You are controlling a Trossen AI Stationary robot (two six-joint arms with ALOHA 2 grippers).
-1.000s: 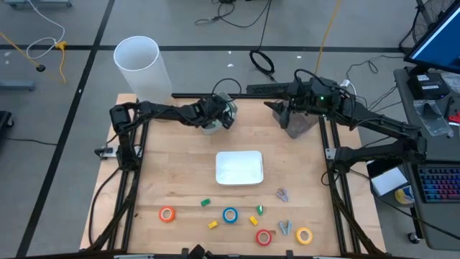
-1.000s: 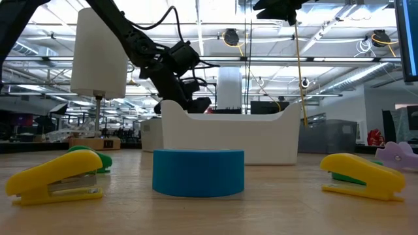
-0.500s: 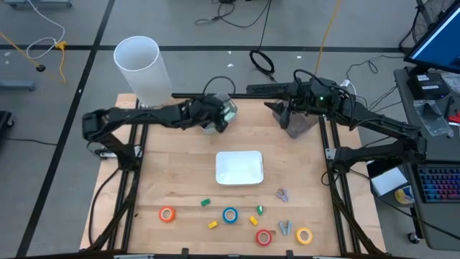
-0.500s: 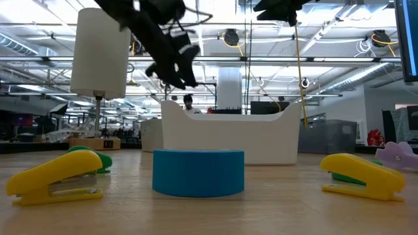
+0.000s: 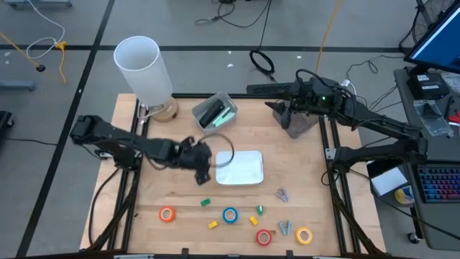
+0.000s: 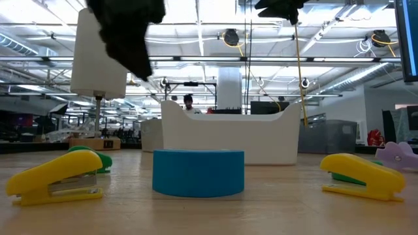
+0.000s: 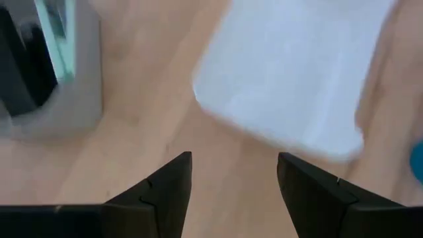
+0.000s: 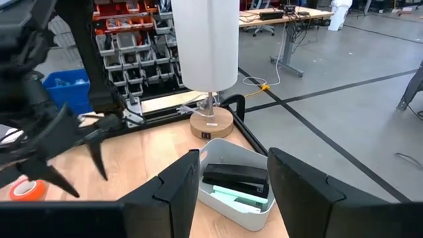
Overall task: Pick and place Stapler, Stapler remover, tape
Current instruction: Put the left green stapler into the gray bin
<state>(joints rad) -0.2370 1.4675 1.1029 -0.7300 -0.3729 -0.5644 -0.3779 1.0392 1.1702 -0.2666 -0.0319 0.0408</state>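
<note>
The left gripper is hanging just beside the white tray, at the tray's edge nearest the left arm, with its fingers spread and gripping nothing. The right gripper is waiting beyond the tray's far right corner, fingers parted and bare as well.

The things to be picked are lying on the bench on the near side of the tray: the orange tape, blue tape, red tape and yellow tape, with the yellow staplers and the purple staple remover among them.

The risks I am seeing:
- The left gripper is sitting so close to the tray that a careless swing toward the rolls could be nudging it out of place.
- The blue tape is lying near small staplers; wide fingers could be knocking those aside or catching two things at once.
- A flat roll is offering little height, so a shallow grip could be slipping off.
</note>
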